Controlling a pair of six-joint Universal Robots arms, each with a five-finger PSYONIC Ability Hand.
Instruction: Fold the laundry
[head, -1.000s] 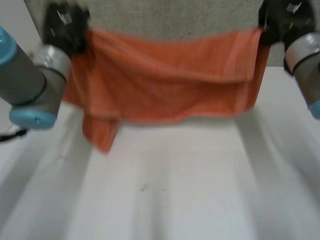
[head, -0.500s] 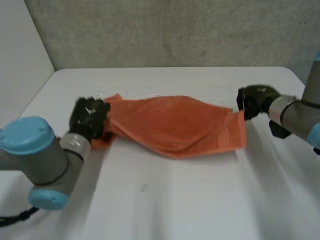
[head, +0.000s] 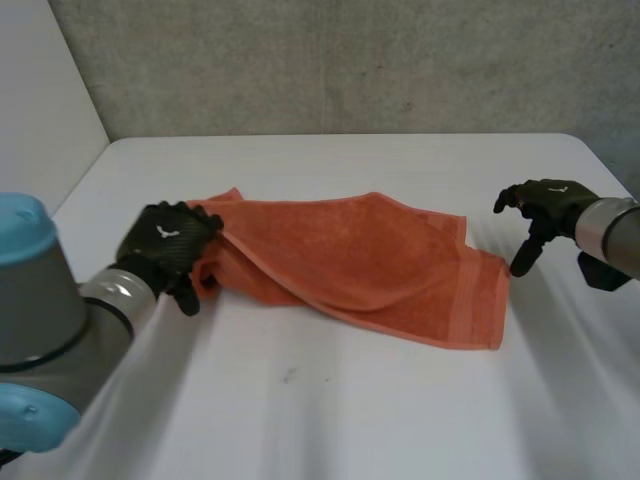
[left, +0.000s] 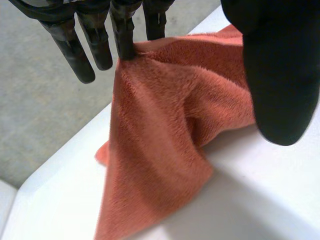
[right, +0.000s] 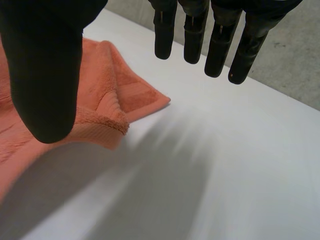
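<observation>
Released since a moment ago, the towel (head: 370, 265) now lies rumpled across the surface (head: 330, 400), seemingly laid out for folding. Near left, the left hand (head: 165, 245) rests over its left end, fingers (left: 125, 35) straight, thumb clear, cloth tenting to a fingertip. Farther right, the right hand (head: 540, 205) hangs spread and empty, just beside the right edge.
</observation>
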